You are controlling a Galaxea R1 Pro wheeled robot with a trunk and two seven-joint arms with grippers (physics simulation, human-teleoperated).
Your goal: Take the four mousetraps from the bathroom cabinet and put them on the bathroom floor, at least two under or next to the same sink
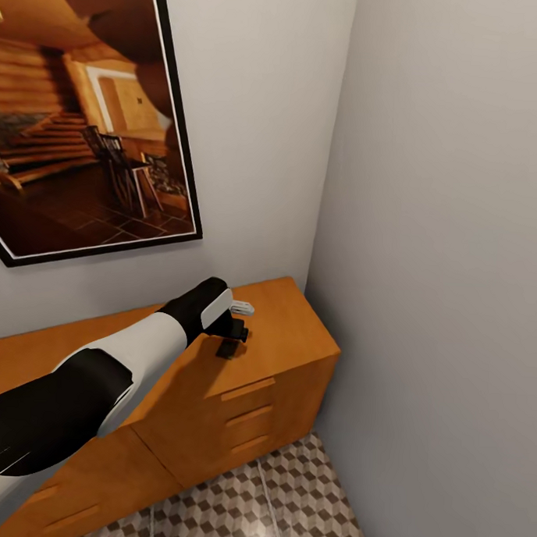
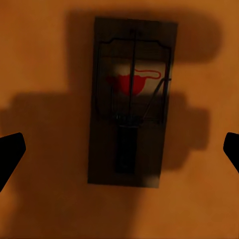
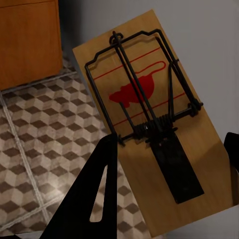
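One mousetrap (image 2: 132, 102) lies flat on the cabinet (image 1: 289, 340) top, directly under the left gripper (image 1: 232, 339), whose fingers stand spread wide either side without touching it. If they close off-centre, the thin board could skid away. The right gripper (image 3: 169, 169) clamps a second mousetrap (image 3: 149, 124) above the bathroom floor (image 3: 40, 129).

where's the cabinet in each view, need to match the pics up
Head view: the cabinet runs from lower left to centre, against the corner wall, with the left gripper over its top.
Left wrist view: its orange top lies under a mousetrap.
Right wrist view: its side stands beyond the tiles.
Shared landmark: the cube-patterned floor in the head and right wrist views.
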